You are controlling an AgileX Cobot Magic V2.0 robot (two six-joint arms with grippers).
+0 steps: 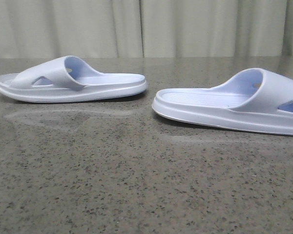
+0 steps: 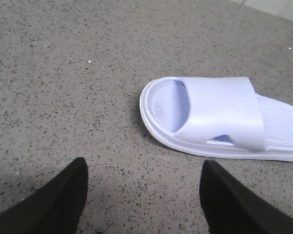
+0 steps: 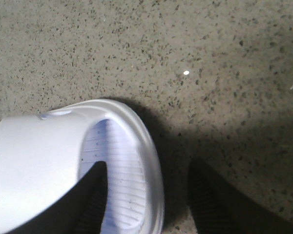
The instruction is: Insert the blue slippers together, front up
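Two pale blue-white slippers lie flat on the table, soles down, heels toward each other. The left slipper (image 1: 71,80) points its toe left, and the right slipper (image 1: 234,105) points its toe right. Neither gripper shows in the front view. My left gripper (image 2: 144,195) is open and empty over bare table, a little short of the left slipper's (image 2: 224,112) toe end. My right gripper (image 3: 146,190) is open over the toe end of the right slipper (image 3: 39,161). One finger (image 3: 88,200) is over the ribbed footbed, and the other (image 3: 215,200) is outside the rim over the table.
The table (image 1: 136,185) is speckled grey stone. A pale curtain (image 1: 146,27) hangs behind its far edge. A gap of bare table separates the two slippers' heels.
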